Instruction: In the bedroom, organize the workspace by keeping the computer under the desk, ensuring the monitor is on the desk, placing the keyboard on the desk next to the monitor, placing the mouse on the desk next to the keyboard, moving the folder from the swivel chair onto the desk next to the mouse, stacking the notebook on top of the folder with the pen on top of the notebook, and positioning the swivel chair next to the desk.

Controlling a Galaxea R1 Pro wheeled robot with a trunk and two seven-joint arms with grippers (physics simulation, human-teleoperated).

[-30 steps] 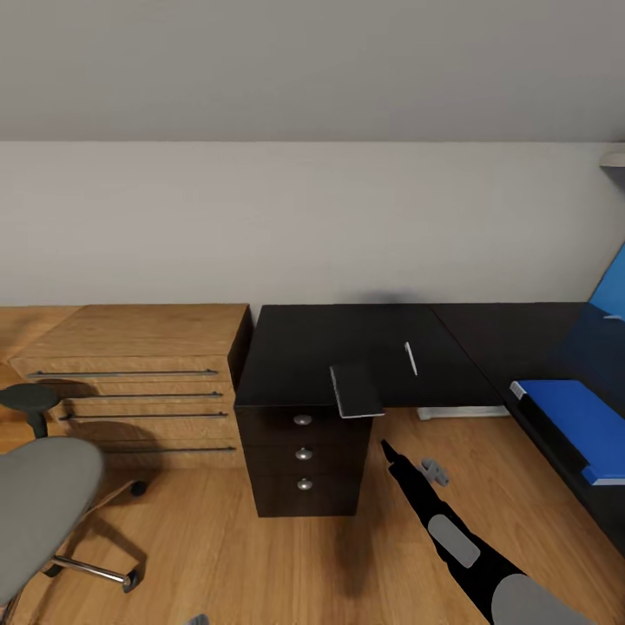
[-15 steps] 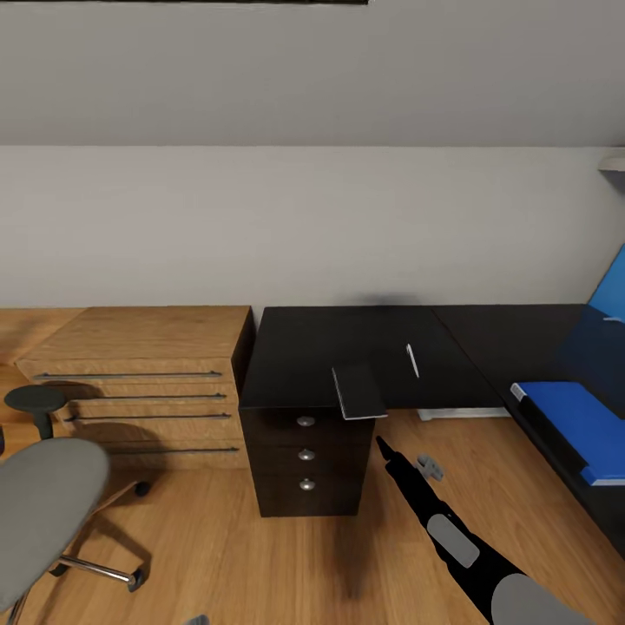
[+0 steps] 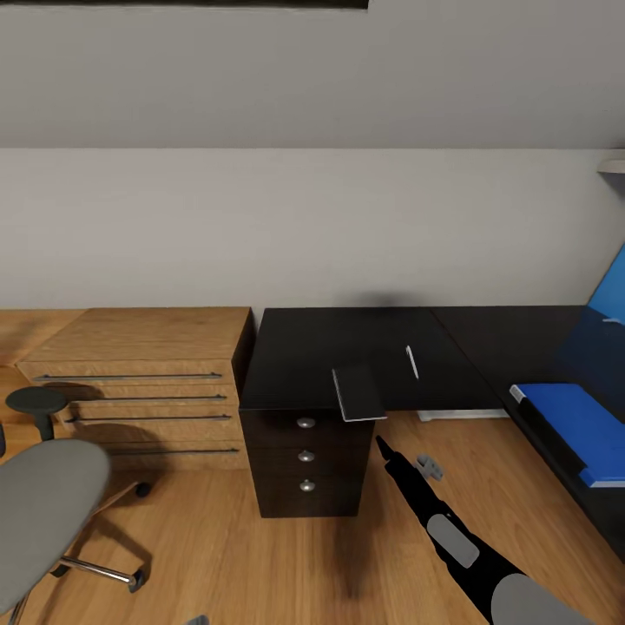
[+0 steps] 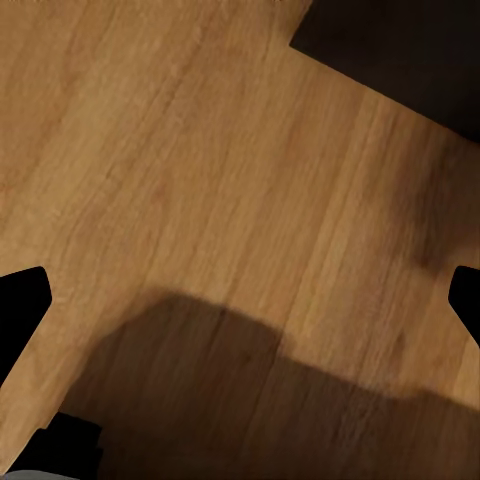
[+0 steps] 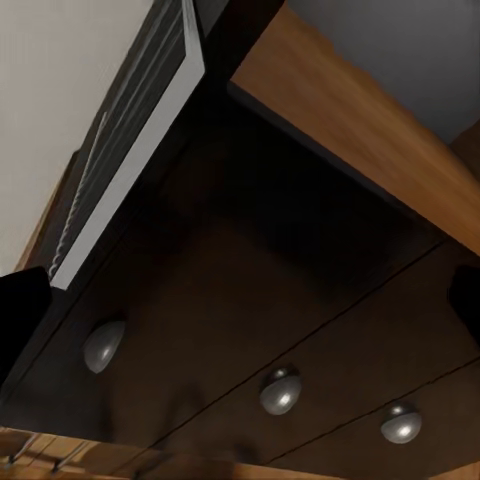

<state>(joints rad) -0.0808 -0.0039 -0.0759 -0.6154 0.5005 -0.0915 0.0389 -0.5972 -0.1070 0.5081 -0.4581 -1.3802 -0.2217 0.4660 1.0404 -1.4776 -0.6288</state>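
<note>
The grey notebook (image 3: 358, 392) lies on the black drawer unit (image 3: 304, 469), its near end jutting over the front edge; in the right wrist view the notebook (image 5: 130, 150) is seen nearly edge-on. A thin pen (image 3: 411, 360) lies to the right of it, a little further back. The blue folder (image 3: 577, 421) rests on the black desk (image 3: 521, 343) at the right. My right gripper (image 3: 388, 453) hovers open below the notebook's overhang, in front of the drawers, holding nothing. My left gripper (image 4: 240, 300) is open over bare wood floor. The grey swivel chair (image 3: 43, 503) stands at the lower left.
Low oak drawers (image 3: 130, 382) stand left of the black unit against the wall. Three round knobs (image 5: 280, 390) mark the black drawers. A bright blue slanted panel (image 3: 613, 282) shows at the right edge. Open wood floor (image 3: 217, 555) lies between chair and desk.
The whole head view has shifted slightly, bringing a dark frame into the top edge. The right gripper has crept a little closer to the notebook's overhang.
</note>
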